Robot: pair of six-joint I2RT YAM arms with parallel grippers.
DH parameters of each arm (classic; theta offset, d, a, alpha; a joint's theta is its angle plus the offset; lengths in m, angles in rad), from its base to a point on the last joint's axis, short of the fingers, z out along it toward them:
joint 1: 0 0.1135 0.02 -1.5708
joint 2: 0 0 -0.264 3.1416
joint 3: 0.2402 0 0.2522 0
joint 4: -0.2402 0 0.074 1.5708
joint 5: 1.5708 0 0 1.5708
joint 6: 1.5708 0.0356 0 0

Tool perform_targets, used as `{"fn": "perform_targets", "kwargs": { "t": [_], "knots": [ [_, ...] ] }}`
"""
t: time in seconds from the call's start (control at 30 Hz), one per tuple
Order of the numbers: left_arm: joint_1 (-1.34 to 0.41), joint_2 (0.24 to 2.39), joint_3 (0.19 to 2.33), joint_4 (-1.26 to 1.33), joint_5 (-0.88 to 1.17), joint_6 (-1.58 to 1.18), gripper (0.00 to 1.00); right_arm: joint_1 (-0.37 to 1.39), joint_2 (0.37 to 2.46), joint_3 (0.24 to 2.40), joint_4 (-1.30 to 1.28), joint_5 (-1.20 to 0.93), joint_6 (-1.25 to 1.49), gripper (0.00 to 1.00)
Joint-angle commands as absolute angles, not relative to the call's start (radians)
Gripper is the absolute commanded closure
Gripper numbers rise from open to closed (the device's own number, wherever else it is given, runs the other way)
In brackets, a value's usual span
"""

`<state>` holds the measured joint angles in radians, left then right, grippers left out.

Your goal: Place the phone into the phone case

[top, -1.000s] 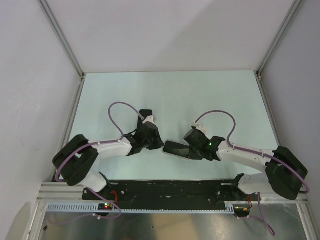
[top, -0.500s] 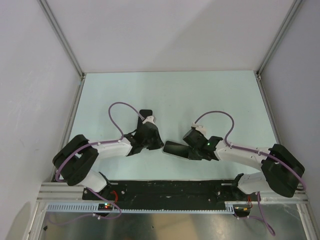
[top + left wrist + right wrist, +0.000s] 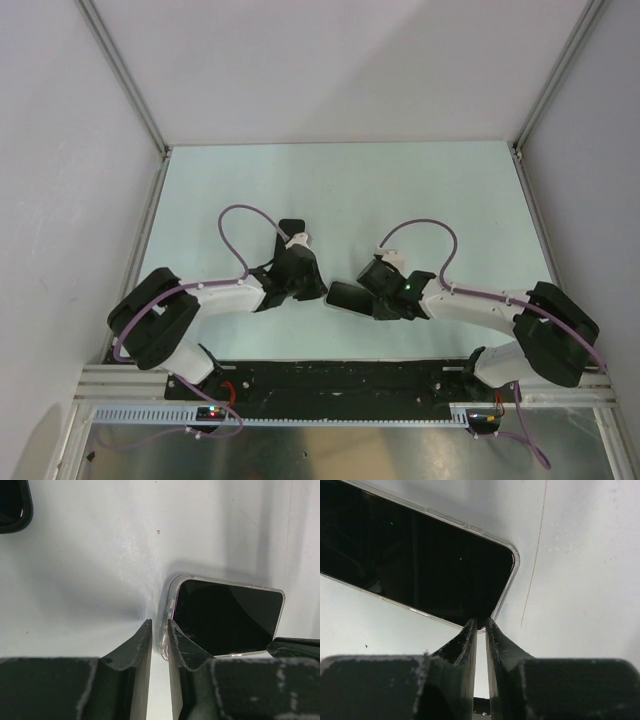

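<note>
Right wrist view: right fingers (image 3: pixel 464 647) nearly together at the phone's corner; left fingers (image 3: pixel 136 652) narrow beside it, grip unclear

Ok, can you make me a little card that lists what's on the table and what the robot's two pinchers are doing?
phone: dark screen up, on the table, between both grippers
clear rim: runs round the phone, looks like the case
left gripper: fingers nearly together at the phone's end; grip unclear
right gripper: fingers nearly together near a phone corner; grip unclear
dark rounded object: apart from the phone
</note>
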<state>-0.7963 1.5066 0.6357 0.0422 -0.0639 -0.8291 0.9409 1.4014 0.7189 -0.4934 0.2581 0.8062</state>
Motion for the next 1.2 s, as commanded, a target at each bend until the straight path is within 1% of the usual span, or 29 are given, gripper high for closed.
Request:
{"fn": "perform_targets", "kwargs": {
  "t": [0.0,0.13,0.3,0.47,0.53,0.6,0.73,0.77,0.83,0.87,0.93,1.0,1.07,1.17],
  "knots": [
    [-0.806,1.497,0.637,0.076,-0.058,-0.826,0.77,0.976,1.519,0.720,-0.494,0.254,0.787,0.81],
    [-0.807,1.440,0.590,0.081,-0.080,-0.847,0.77,1.006,1.574,0.760,-0.511,0.265,0.771,0.77],
    [-0.807,1.357,0.528,0.080,-0.101,-0.898,0.77,1.021,1.613,0.779,-0.512,0.270,0.774,0.74],
    [-0.814,1.316,0.508,0.080,-0.104,-0.916,0.77,0.993,1.523,0.809,-0.536,0.301,0.762,0.72],
    [-0.817,1.310,0.508,0.080,-0.102,-0.920,0.77,0.976,1.450,0.829,-0.538,0.318,0.735,0.68],
    [-0.822,1.300,0.503,0.080,-0.102,-0.931,0.77,0.956,1.387,0.837,-0.510,0.308,0.685,0.59],
    [-0.860,1.266,0.467,0.081,-0.162,-1.016,0.76,0.882,1.304,0.828,-0.396,0.263,0.572,0.31],
    [-0.886,1.260,0.459,0.081,-0.186,-1.046,0.76,0.851,1.297,0.824,-0.366,0.248,0.544,0.27],
    [-0.943,1.264,0.458,0.081,-0.238,-1.092,0.76,0.792,1.304,0.820,-0.304,0.183,0.512,0.22],
    [-0.973,1.275,0.462,0.081,-0.254,-1.116,0.77,0.760,1.320,0.820,-0.273,0.152,0.508,0.22],
    [-1.019,1.311,0.477,0.087,-0.276,-1.155,0.79,0.701,1.357,0.820,-0.228,0.082,0.510,0.24],
    [-1.045,1.357,0.493,0.105,-0.280,-1.180,0.80,0.659,1.400,0.821,-0.200,0.047,0.518,0.34],
    [-1.053,1.395,0.510,0.122,-0.276,-1.185,0.81,0.640,1.440,0.823,-0.184,0.029,0.521,0.40],
    [-1.055,1.434,0.539,0.132,-0.275,-1.176,0.81,0.626,1.498,0.824,-0.172,0.015,0.523,0.44]
  ]
}}
